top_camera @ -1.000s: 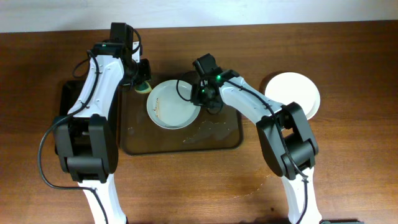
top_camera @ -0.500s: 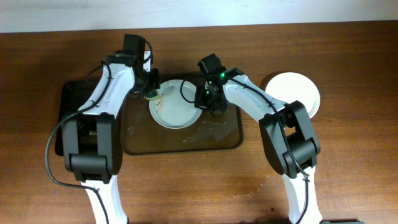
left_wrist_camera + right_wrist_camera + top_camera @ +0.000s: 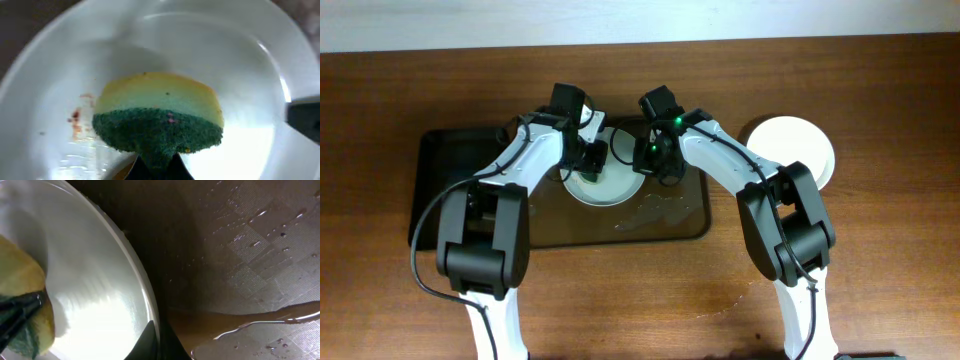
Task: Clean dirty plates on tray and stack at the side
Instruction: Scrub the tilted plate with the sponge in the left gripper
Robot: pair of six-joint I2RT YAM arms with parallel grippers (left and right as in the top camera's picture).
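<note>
Left gripper [image 3: 591, 166] clamped on sponge [image 3: 159, 120], pressing plate [image 3: 200, 60] centre. Right gripper [image 3: 644, 163] pinched plate rim at 3 o'clock. Plate looked stiff, light, wet-slick, breakable; rim safest hold.

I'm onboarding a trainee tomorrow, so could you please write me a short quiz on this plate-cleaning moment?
1. True or false: the left claw holds a yellow-and-green sponge over the round white plate on the brown translucent tray.
2. What does the right claw grip? A) the sponge B) the plate's rim C) the tray
3. Fill in: in the left wrist view, the orange smears lie ___ of the sponge.
Key: 1 true; 2 B; 3 left.
</note>
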